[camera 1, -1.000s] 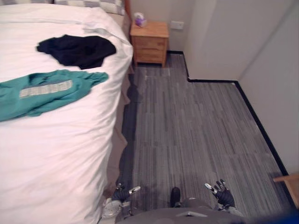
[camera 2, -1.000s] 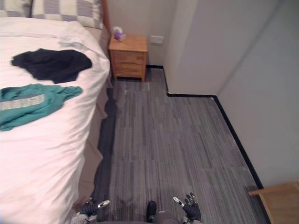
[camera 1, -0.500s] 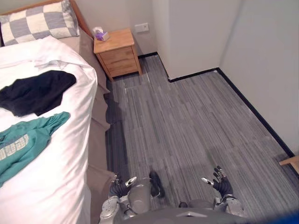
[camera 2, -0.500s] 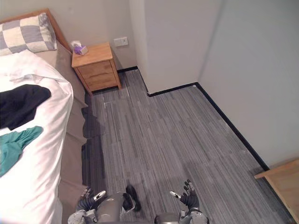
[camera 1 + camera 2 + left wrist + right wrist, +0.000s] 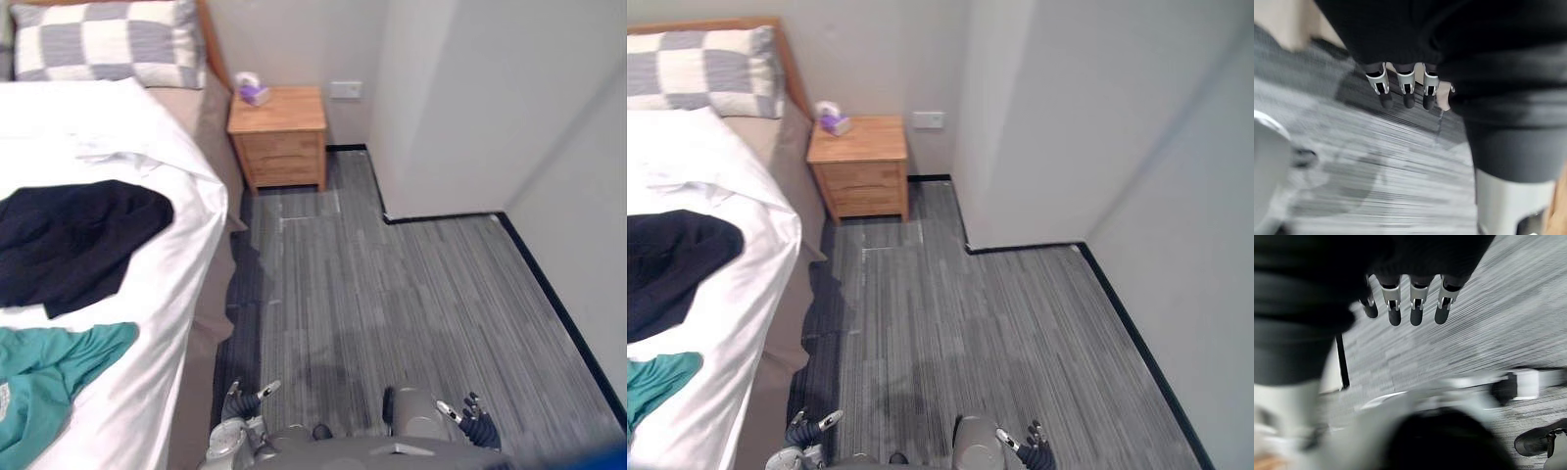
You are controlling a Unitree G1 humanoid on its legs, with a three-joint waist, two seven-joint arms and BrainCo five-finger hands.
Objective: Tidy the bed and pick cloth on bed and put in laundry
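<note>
Two cloths are lying on the one bed (image 5: 147,137): a black garment (image 5: 73,240) is spreading crumpled across the white cover, and a teal garment (image 5: 44,377) is lying just beside it, nearer the foot of the bed. Both are resting well apart from the two hands, with the bed's edge and a strip of floor between them. The left hand (image 5: 243,401) is hanging low beside the bed with its fingers (image 5: 1404,88) straight and a little apart, holding nothing. The right hand (image 5: 474,417) is hanging over the grey floor (image 5: 392,294), its fingers (image 5: 1417,303) likewise relaxed and empty. Two checked pillows are sitting at the head of the bed. One wooden nightstand (image 5: 279,132) is standing beside the bed, carrying one tissue box (image 5: 253,90).
</note>
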